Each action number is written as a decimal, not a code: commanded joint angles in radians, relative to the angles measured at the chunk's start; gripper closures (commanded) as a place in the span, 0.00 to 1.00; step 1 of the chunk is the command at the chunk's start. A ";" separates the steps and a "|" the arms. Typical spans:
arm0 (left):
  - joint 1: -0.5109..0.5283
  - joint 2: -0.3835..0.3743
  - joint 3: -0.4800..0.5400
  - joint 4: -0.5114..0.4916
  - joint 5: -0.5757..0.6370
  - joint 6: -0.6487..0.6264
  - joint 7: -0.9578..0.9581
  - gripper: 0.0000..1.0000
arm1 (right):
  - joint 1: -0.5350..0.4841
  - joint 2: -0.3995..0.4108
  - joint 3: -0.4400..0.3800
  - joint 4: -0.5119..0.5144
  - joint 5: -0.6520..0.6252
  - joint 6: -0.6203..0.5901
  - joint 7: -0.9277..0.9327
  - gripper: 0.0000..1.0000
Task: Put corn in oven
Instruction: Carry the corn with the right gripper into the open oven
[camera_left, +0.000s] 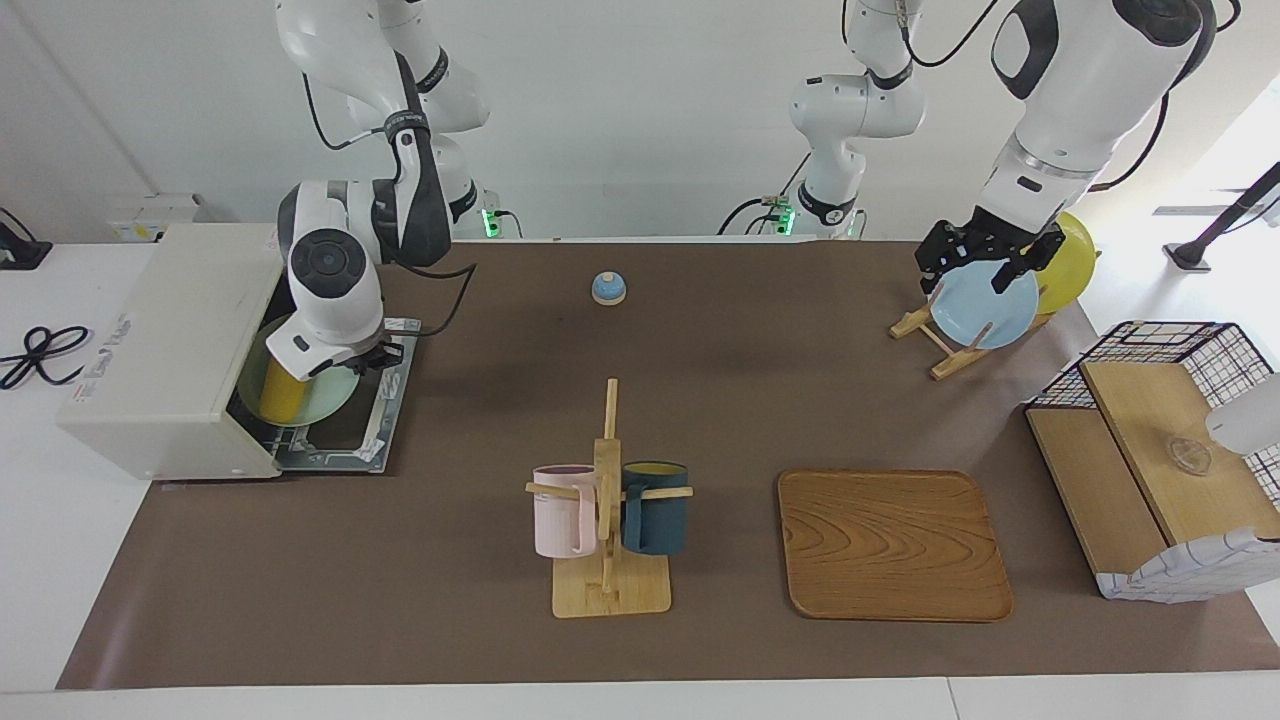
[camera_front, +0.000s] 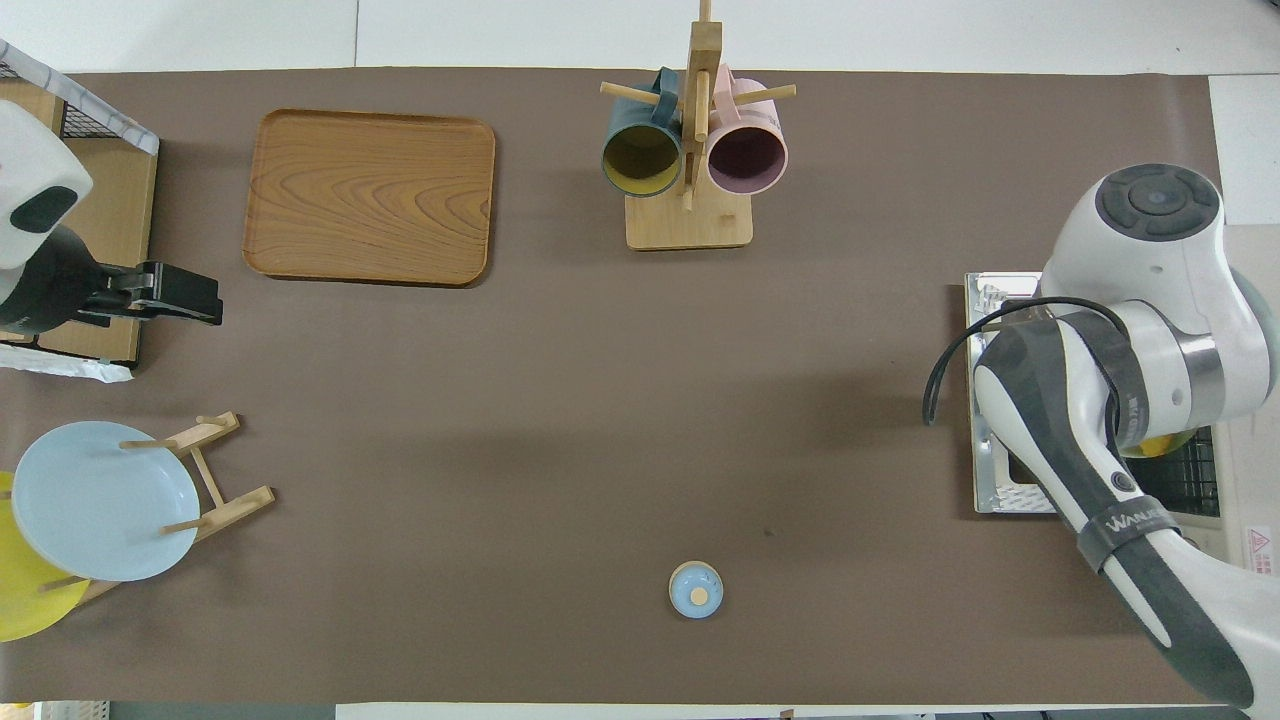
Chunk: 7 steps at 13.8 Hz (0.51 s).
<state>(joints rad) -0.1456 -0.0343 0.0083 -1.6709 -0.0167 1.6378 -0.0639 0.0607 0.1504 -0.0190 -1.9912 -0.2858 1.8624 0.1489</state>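
Half of the corn (camera_left: 281, 392) already sits inside the oven (camera_left: 165, 350) mouth at the left of the facing view, riding on a pale green plate (camera_left: 325, 400) over the dropped door, its long axis seemingly lying across the opening. The right gripper (camera_left: 368, 357) is clenched on the plate's rim, just outside the opening. The left gripper (camera_left: 980, 260) waits over the blue plate (camera_left: 985, 305) at upper right; it is open.

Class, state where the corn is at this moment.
In the facing view the corn lies on a green plate held by the right claw in the oven's open mouth, above the lowered door, at the right arm's end of the table.
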 joint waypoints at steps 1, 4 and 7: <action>0.000 -0.007 -0.002 -0.012 0.024 0.019 0.010 0.00 | -0.027 -0.048 0.013 -0.072 -0.027 0.040 -0.043 1.00; 0.000 -0.007 -0.004 -0.012 0.023 0.019 0.009 0.00 | -0.058 -0.049 0.016 -0.080 -0.041 0.046 -0.072 1.00; 0.001 -0.009 -0.004 -0.012 0.023 0.017 0.009 0.00 | -0.050 -0.048 0.016 -0.080 -0.041 0.063 -0.091 0.65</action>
<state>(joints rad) -0.1454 -0.0343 0.0080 -1.6709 -0.0165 1.6384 -0.0638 0.0241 0.1263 -0.0186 -2.0428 -0.3071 1.8991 0.0879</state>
